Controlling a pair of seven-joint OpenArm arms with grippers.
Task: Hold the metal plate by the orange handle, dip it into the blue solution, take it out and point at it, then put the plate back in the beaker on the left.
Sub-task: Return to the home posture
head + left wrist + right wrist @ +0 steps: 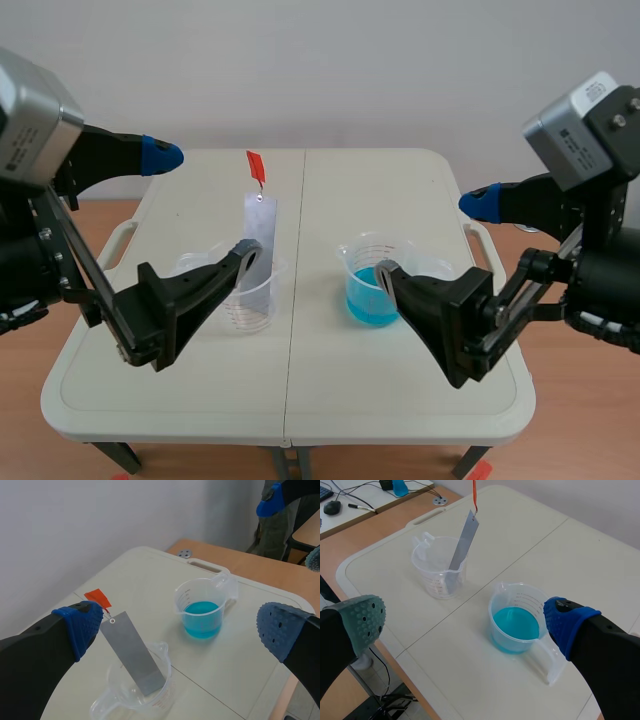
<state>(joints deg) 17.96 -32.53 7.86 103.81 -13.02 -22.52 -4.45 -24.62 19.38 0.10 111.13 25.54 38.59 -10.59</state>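
The left arm (160,305) and right arm (455,315) are finished in matt black. Each set of jaws is formed by two thick fingers (30,655) tipped with dotted pads (79,625), blue or grey-green. A grey box-shaped camera housing (580,120) is fitted at each wrist

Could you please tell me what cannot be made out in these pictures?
Scene view: the left jaws cover part of the metal plate and of the left beaker.
Scene view: the right jaws hide part of the blue solution.
Every view: beaker markings too small to read.
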